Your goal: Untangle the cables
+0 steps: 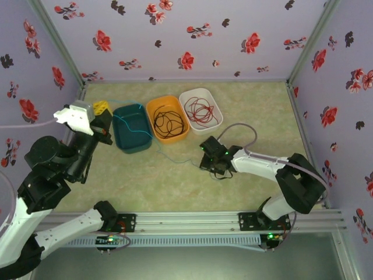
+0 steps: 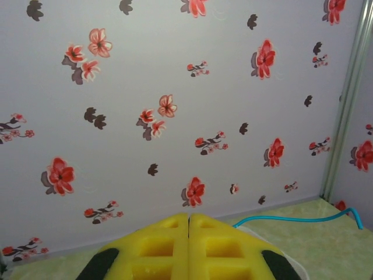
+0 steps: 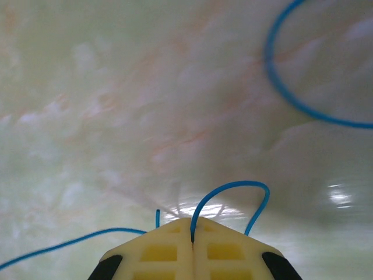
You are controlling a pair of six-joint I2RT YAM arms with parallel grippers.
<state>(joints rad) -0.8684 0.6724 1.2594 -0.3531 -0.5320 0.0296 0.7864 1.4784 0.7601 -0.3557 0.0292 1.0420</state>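
Altogether three: red cable (image 1: 200,111), black cable (image 1: 168,123), blue cable (image 1: 140,135).

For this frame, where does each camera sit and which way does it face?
Top external: above and behind the left arm and right arm, both in view, looking down on the table.
Left wrist: on the left arm, facing the floral wall; shut left hand at bottom.
Right wrist: low over the table, facing down; right hand shut on the blue cable.
Shared: the blue cable appears in all three.
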